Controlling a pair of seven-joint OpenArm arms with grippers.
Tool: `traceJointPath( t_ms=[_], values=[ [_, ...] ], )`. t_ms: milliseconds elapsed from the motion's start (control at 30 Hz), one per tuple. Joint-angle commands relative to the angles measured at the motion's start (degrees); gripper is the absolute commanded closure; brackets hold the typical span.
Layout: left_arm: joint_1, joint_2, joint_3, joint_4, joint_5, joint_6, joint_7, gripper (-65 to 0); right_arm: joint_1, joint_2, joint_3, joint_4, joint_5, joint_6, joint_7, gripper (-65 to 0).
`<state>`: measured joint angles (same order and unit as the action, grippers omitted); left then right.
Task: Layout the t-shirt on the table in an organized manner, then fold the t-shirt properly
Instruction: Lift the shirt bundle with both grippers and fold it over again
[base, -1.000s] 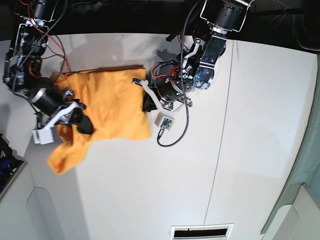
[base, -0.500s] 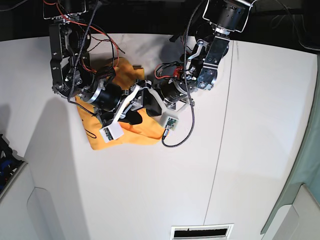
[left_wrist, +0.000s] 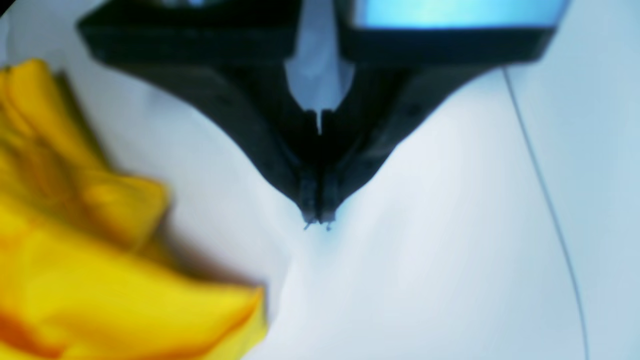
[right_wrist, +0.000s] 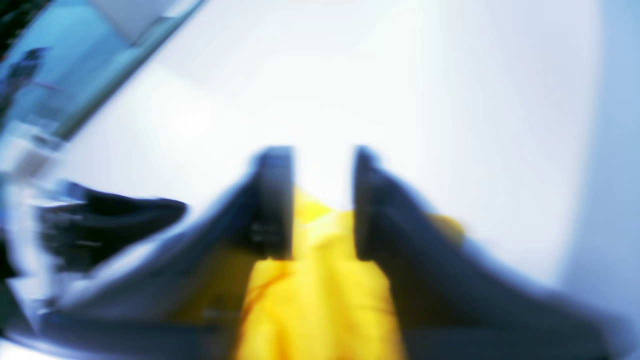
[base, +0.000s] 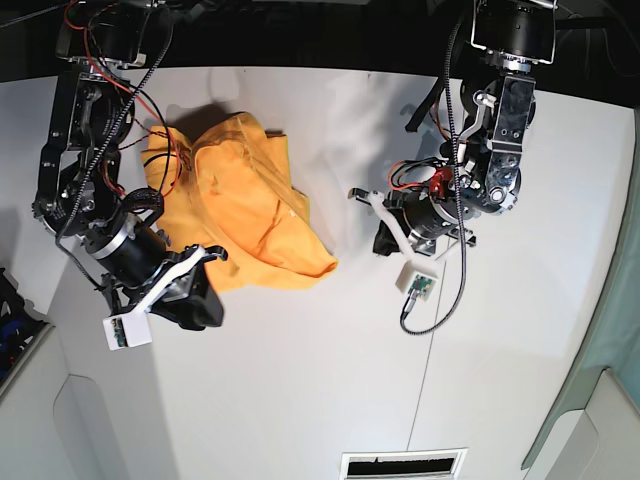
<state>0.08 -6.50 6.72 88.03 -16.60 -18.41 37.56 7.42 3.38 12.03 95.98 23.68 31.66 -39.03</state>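
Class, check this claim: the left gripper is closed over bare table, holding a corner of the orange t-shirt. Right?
Not quite. In the left wrist view the left gripper is closed over bare table but holds nothing; the t-shirt lies apart, to one side.

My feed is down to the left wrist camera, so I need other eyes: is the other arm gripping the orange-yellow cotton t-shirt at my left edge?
Observer: No firm grip shows. The right gripper has its jaws apart, with the soft orange-yellow cotton t-shirt showing between them; blur hides any contact.
Operator: Is the shirt laid out flat yet?
Observer: No. In the base view it sits as a crumpled heap on the large white smooth table, not spread out.
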Motion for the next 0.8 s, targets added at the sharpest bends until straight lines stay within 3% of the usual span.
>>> traceJointPath(
  t_ms=[0,67,233,300,367,467,600,767],
  values=[
    [-0.5,0.3,1.3,2.4,-1.7,-1.7,0.1,0.0,1.9,1.0,0.5,-0.2,-0.5,0.0,1.7,0.0],
    [0.5,0.3,5.0,5.8,-3.1,-4.0,0.4,0.0,3.5,3.2,0.6,-3.0,-1.9,0.1,3.0,0.0],
    [2.4,0.3,19.6,12.5,-3.5,-4.4,-0.1,0.0,8.2,8.3,0.6,-14.6,-1.8,0.1,6.9,0.0],
    [2.4,0.4,25.6,11.8,-1.3,-4.2,-2.4,0.0,10.5,9.3,0.6,-19.8,-1.7,0.1,7.6,0.0],
    [2.3,0.7,28.9,9.5,1.4,-1.2,-4.0,0.0,12.2,9.7,0.6,-24.2,-1.6,0.2,7.6,0.0],
    [2.3,0.7,28.9,5.6,4.0,3.1,-5.2,0.0,13.0,9.9,0.6,-28.0,-1.6,1.5,7.6,0.0],
    [2.3,0.1,24.6,4.1,6.4,2.7,-5.0,0.0,13.0,9.9,-0.6,-30.8,-1.7,1.6,7.6,0.0],
    [3.3,-5.2,21.2,4.1,6.4,2.7,-3.8,0.0,13.0,10.0,-2.9,-33.0,-2.3,1.6,8.2,0.0]
  ],
)
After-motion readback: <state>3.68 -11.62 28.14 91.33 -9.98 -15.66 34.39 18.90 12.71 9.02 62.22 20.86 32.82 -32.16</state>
